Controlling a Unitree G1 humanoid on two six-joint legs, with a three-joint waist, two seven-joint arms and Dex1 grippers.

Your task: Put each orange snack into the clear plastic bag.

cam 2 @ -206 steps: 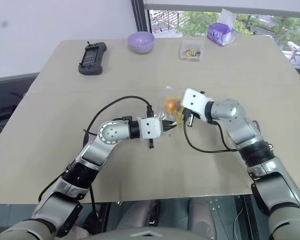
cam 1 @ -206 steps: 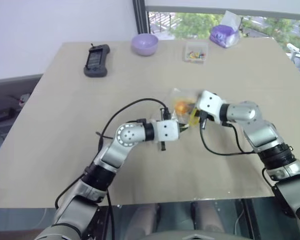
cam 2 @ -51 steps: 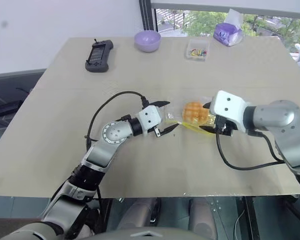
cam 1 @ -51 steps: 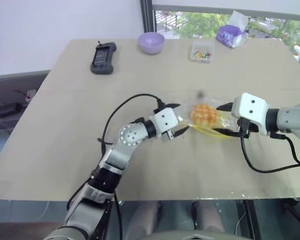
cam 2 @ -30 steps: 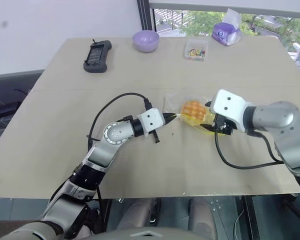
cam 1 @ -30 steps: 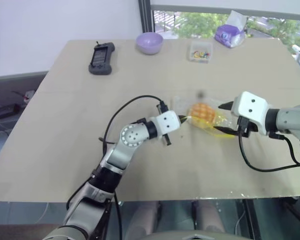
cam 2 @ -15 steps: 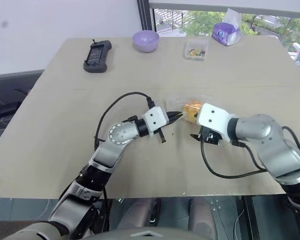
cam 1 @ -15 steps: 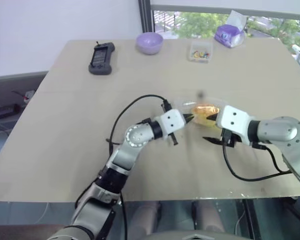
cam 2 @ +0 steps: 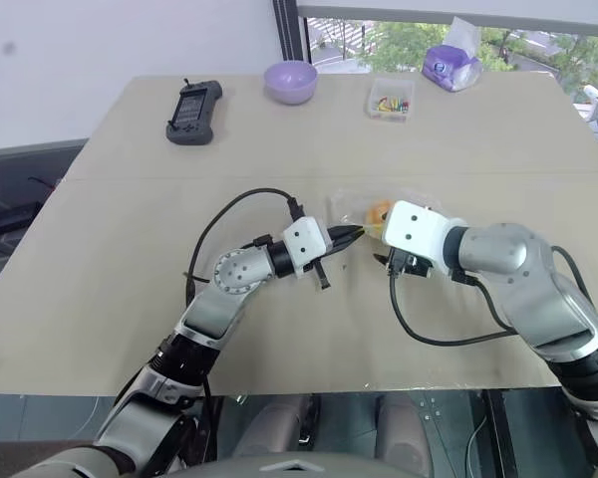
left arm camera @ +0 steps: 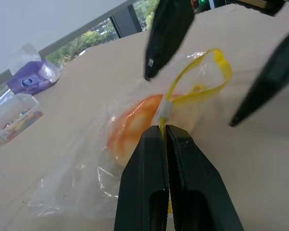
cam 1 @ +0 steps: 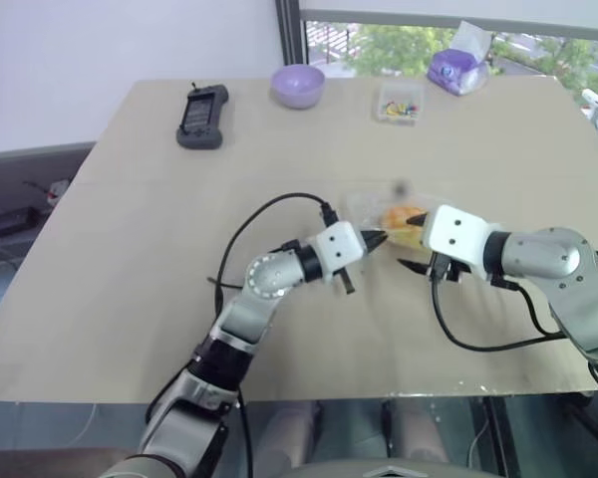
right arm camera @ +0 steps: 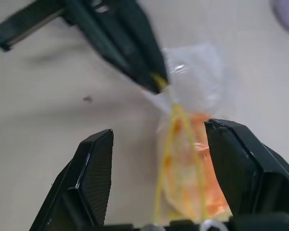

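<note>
The orange snack (cam 1: 404, 216) sits inside the clear plastic bag (cam 1: 365, 207), which rests near the middle of the table (cam 1: 130, 249). My left gripper (cam 1: 376, 239) is shut on the bag's yellow zip strip (left arm camera: 197, 91) at the mouth; the wrist view shows the strip pinched between my fingertips (left arm camera: 154, 137). My right gripper (cam 1: 413, 241) stands open right beside it, one finger on each side of the bag's yellow-edged mouth, with the snack (right arm camera: 197, 168) between and beyond its fingers (right arm camera: 94, 178). Nothing is gripped by the right one.
Along the table's far edge lie a black handheld device (cam 1: 201, 117), a purple bowl (cam 1: 298, 86), a small clear box of coloured bits (cam 1: 399, 103) and a purple tissue pack (cam 1: 456, 70). Black cables loop from both wrists over the table.
The left gripper, shut at first and then open, has shut on the bag's zip strip. The right gripper has moved left, up to the bag's mouth.
</note>
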